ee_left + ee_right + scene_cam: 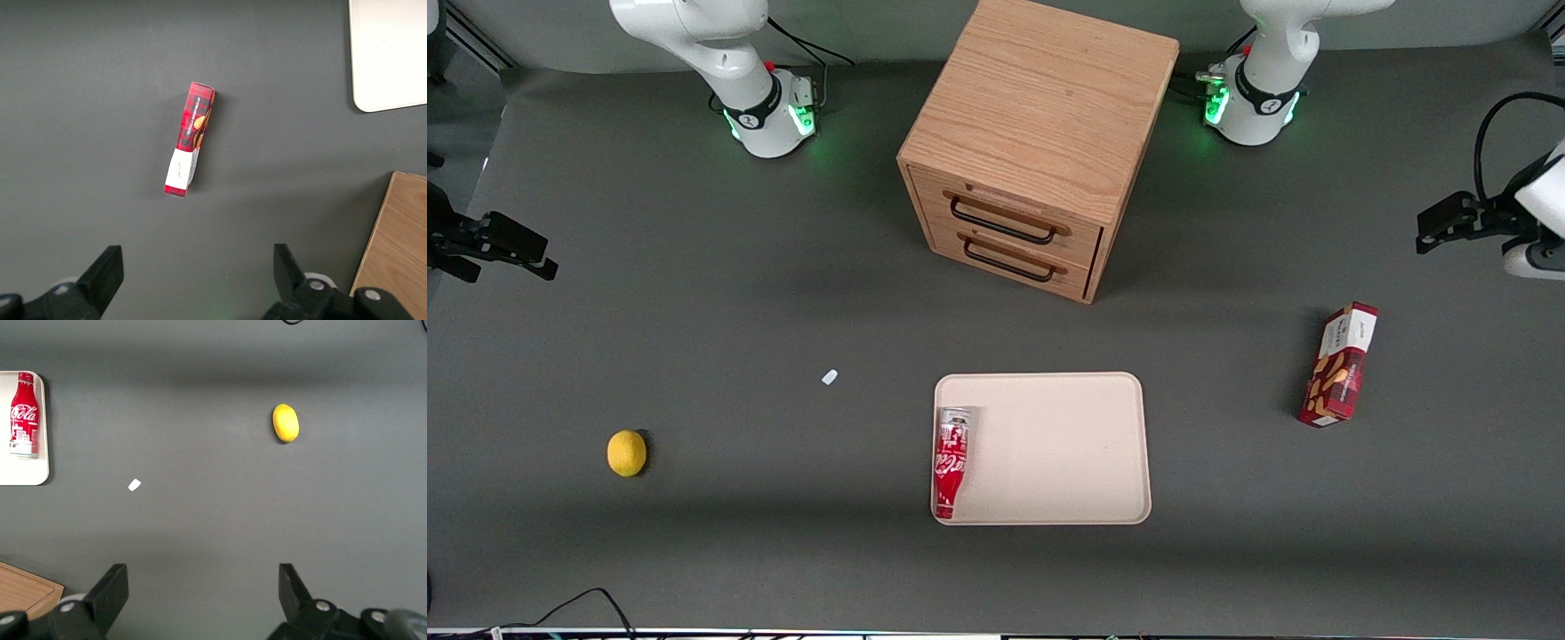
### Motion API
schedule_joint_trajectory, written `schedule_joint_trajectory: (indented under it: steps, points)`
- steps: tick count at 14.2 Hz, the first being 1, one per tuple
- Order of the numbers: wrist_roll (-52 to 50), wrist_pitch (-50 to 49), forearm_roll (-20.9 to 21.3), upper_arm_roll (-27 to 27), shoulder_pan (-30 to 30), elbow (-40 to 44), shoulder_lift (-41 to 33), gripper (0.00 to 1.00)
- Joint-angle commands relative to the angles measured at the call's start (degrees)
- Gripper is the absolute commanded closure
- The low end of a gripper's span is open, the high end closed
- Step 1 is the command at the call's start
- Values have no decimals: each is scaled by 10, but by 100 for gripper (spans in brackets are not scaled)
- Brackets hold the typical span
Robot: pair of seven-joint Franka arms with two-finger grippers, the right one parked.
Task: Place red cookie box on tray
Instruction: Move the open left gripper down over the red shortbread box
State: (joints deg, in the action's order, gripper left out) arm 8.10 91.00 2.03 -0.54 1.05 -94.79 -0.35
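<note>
Front view. The red cookie box (1340, 365) lies on the grey table (694, 311) at the right of the frame, toward the working arm's end, well apart from the tray (1067, 444). The tray sits at lower centre, in front of the wooden cabinet (1032, 142), with a red cola bottle (951, 462) lying along one edge of it; most of its floor is bare, so there looks to be room for the box. The gripper (1432, 233) hangs at the right edge, raised and farther from the camera than the box, empty (presumably poised to descend).

Left wrist view. The box (191, 139) is slim, dark-red plaid with a white end panel and tan cookie print, lying flat and slightly aslant. Both fingers (103, 270) stand spread wide, grasping nothing. A tray corner (390, 60) and a cabinet edge (397, 247) show.

Right wrist view. A lemon (285, 423) and a small white scrap (134, 485) lie on the table.
</note>
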Motion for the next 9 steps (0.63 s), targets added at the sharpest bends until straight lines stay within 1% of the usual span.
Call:
schedule_joint_trajectory:
  steps: [1, 3, 6, 8, 9]
  points:
    - [4, 46, 24, 2, -3, -26, 18, 0]
    - [14, 103, 48, 2, -3, -72, 31, 0]
    - [47, 199, 50, 3, -3, -132, 64, 0]
    - [57, 260, 50, 3, -3, -158, 93, 0]
    - [84, 282, 50, 3, -3, -163, 109, 0]
